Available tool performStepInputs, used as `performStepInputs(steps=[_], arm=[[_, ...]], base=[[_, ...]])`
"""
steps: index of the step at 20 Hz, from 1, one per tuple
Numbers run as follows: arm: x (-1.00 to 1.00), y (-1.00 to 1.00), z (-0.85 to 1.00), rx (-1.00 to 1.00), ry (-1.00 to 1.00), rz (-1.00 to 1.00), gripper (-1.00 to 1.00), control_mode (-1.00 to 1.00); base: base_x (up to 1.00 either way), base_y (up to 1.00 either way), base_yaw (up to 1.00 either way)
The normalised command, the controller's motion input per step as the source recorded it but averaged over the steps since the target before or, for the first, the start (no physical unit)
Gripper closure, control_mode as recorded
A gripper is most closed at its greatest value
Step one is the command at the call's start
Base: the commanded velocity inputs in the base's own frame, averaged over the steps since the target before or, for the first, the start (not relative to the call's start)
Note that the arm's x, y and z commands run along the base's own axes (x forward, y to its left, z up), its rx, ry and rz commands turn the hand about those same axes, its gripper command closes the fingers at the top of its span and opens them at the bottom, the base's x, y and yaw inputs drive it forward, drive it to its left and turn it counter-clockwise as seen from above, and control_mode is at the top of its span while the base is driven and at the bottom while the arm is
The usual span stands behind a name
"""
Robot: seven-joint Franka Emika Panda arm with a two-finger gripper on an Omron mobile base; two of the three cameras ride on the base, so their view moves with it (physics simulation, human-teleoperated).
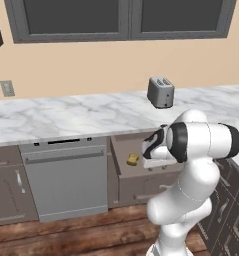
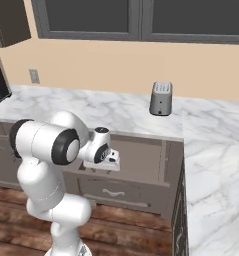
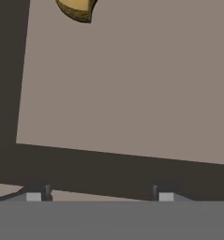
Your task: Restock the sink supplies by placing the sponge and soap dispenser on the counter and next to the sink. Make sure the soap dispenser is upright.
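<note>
No writing anywhere; gripper (image 3: pixel 100 197) jaws apart, gripping nothing, over the open drawer (image 1: pixel 122 150), sponge (image 1: pixel 133 159) near its left wall

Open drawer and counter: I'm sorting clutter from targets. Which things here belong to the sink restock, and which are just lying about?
Belongs to the job:
- sponge, lying in the open drawer
- counter, where it should end up
- gripper, jaws apart above the drawer floor, nothing between them

Just lying about:
- toaster on the counter
- dishwasher
- wall outlet
</note>
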Motion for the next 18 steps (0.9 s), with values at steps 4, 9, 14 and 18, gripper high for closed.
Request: performStepInputs(steps=[4,9,14,18], arm=[[-0.99,0.00,-0.58,0.05,0.07,0.03,-1.00,-1.00],[-1.00,-0.02,-0.49,0.11,0.04,0.01,-1.00,-1.00],[-1.00,-0.03,-0.51,0.12,0.03,0.00,-1.00,-1.00],[-1.00,-0.01,-0.52,0.09,0.04,0.00,-1.00,-1.00]], base=[[0.00,0.00,0.00],[0.00,0.00,0.00],[0.00,0.00,0.00],[0.00,0.00,0.00]])
